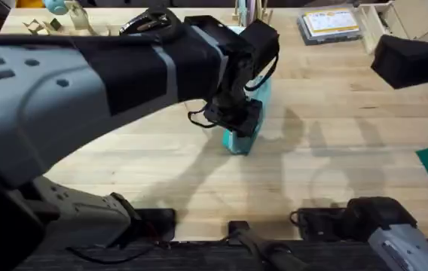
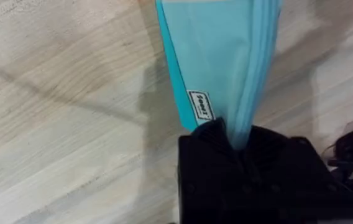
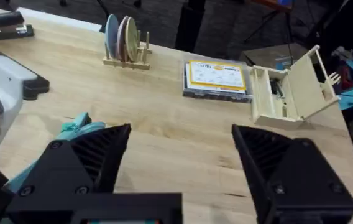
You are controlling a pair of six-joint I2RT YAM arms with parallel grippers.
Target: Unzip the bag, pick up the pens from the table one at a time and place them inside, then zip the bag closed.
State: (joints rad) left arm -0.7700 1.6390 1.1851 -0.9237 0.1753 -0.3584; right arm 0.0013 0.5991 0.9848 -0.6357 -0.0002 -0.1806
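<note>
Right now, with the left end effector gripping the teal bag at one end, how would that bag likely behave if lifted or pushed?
The bag is probably floppy: its thin fabric shows soft folds running into the left end effector, which is shut on one end. It looks light and flat, so it would likely sag if lifted. Pushed across the table, it may crumple rather than slide cleanly.
</note>
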